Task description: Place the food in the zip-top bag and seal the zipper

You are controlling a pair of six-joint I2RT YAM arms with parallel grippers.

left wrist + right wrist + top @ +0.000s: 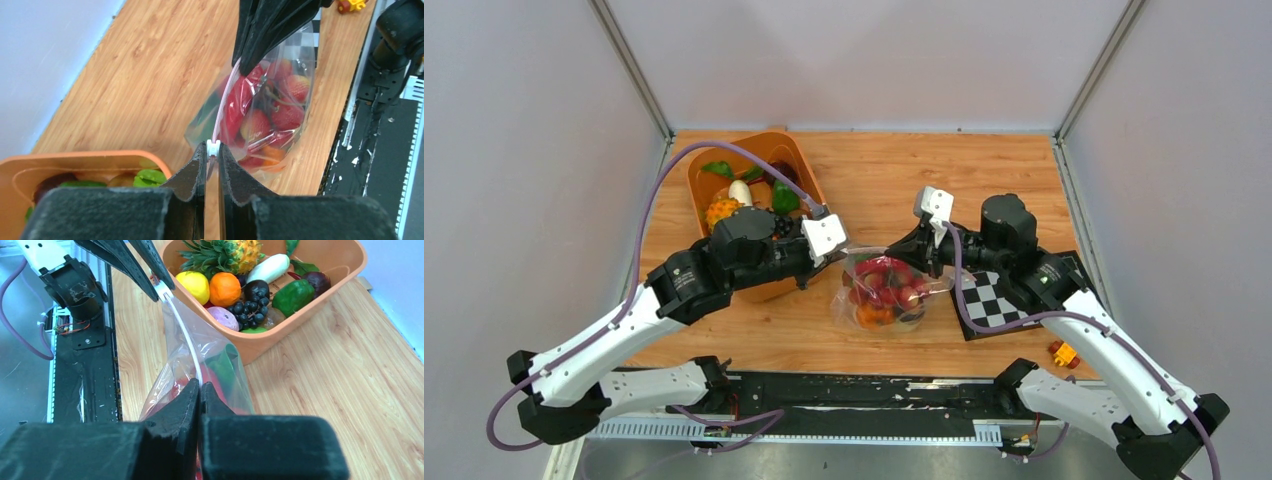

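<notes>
clenching the zipper point(183, 335) at each end with left jaws and right jaws. limp, slippery zip-top bag point(886, 292); best pinched along that stiffer strip.

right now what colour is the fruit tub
The tub is orange; best in right wrist view.

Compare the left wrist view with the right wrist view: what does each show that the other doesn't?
Only the left wrist view shows strawberries and orange pieces clearly inside the zip-top bag, plus a small orange-and-yellow toy at the far edge.
Only the right wrist view shows most of the orange tub, holding a pineapple, a lemon and dark grapes.
Both show the zipper stretched between the left jaws and the right jaws, each shut on one end, above the wooden table.
</notes>
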